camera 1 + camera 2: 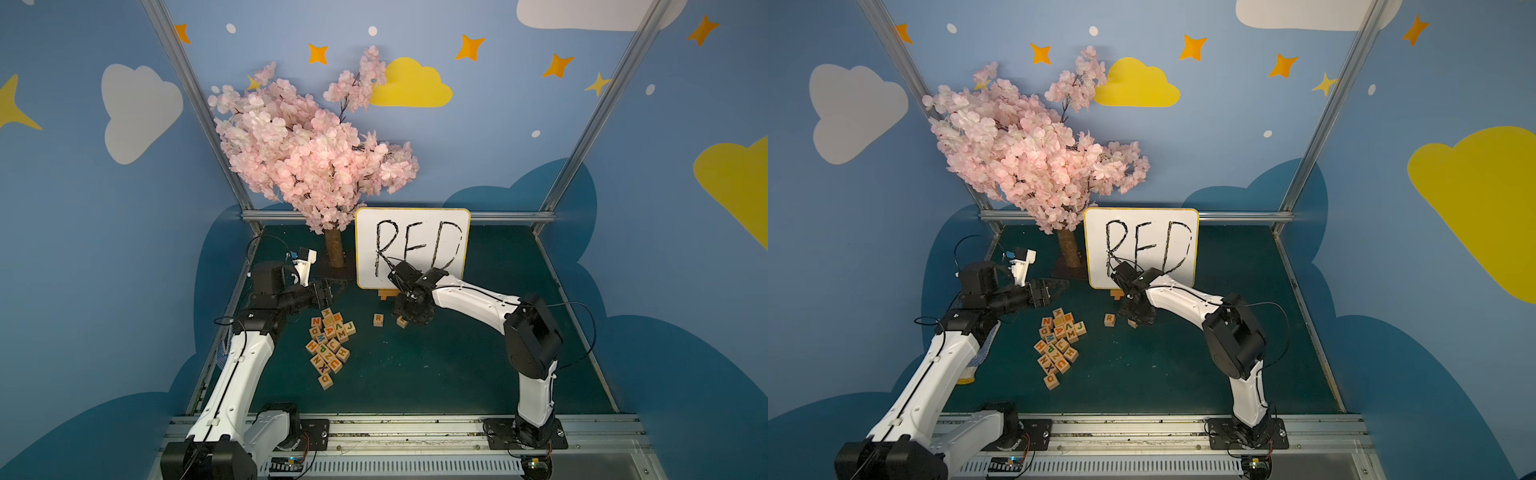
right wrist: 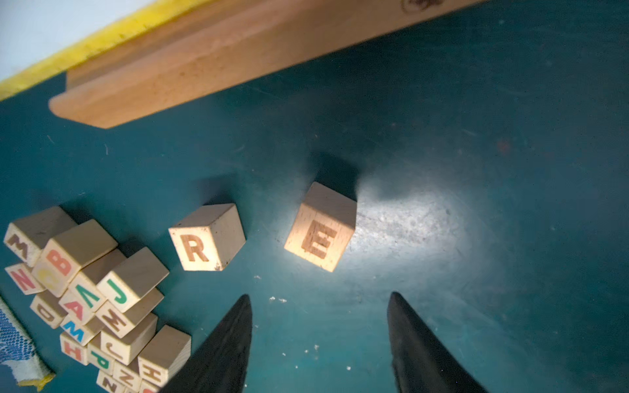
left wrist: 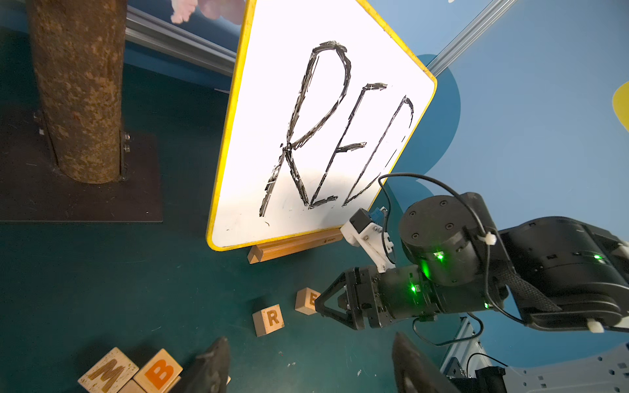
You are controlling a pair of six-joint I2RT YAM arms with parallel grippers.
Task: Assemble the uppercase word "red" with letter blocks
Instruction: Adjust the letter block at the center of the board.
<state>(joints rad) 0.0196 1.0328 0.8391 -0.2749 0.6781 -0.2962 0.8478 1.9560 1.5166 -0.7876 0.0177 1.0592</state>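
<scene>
**R and E are down, D sits at the wrong end of the pile**

Everything here is placed off the white board (image 1: 411, 217), since it's the one thing that won't budge.

The R block (image 1: 377, 319) and E block (image 2: 320, 228) sit on the table (image 1: 457, 365) right in front of the board, in a row along its bottom edge with a gap between them. Both letters face up with their tops toward the board. The E is twisted a bit compared with the R.

The right hand (image 2: 319, 294) is right at the E on the side away from the board. Its fingers are spread with nothing between them, and the cube lies just ahead of the tips. The left hand (image 3: 310, 337) hovers over the end of the pile (image 1: 330, 345) nearest the board, also spread and empty.

Here's what the next move hangs on, I reckon. What reads like the D block (image 1: 325, 380) is the last cube at the pile's end farthest from the board, on the left arm's side. So the left hand is the nearer one, but it has to come back away from the board to reach it.

It's a cube, so it has no long axis to line up with. The row's axis is what counts: the D belongs beyond the E, on the side away from the R. Its letter looks turned round, top away from the board, so it probably needs spinning.
</scene>
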